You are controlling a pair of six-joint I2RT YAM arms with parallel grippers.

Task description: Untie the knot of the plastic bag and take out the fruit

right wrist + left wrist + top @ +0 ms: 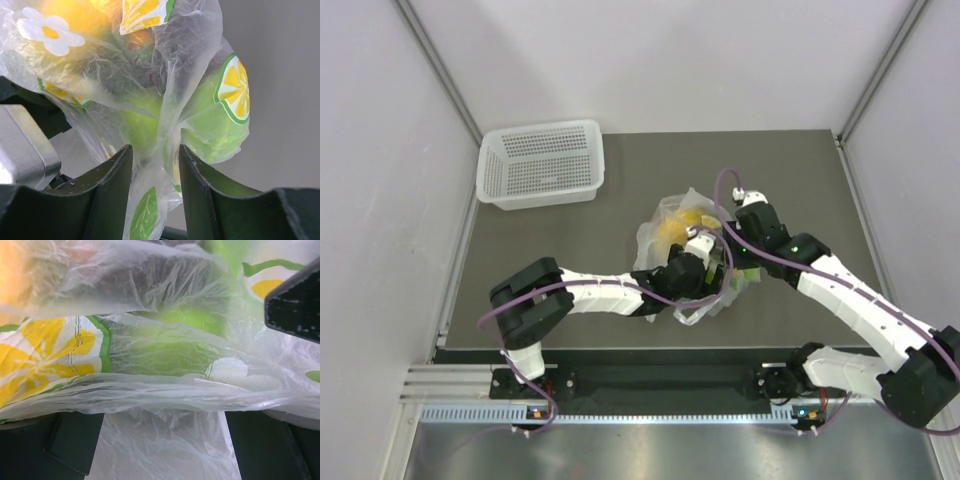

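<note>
1. The thin, crinkly, transparent plastic bag [658,228] with lemon-slice prints lay mid-way across the dark grey table [550,260], with a round green apple [215,125] and yellow fruit [682,222] inside it
2. A twisted strand of film [167,110], perhaps the knot, ran straight up and away from the right gripper [155,152], whose part-closed jaws stood apart around it
3. The left gripper [162,420] was spread wide and held nothing, with loose film draped across it
4. Both arms lay low over the table, the right coming from the right side and the left from the near left; the right was nearer the strand
</note>
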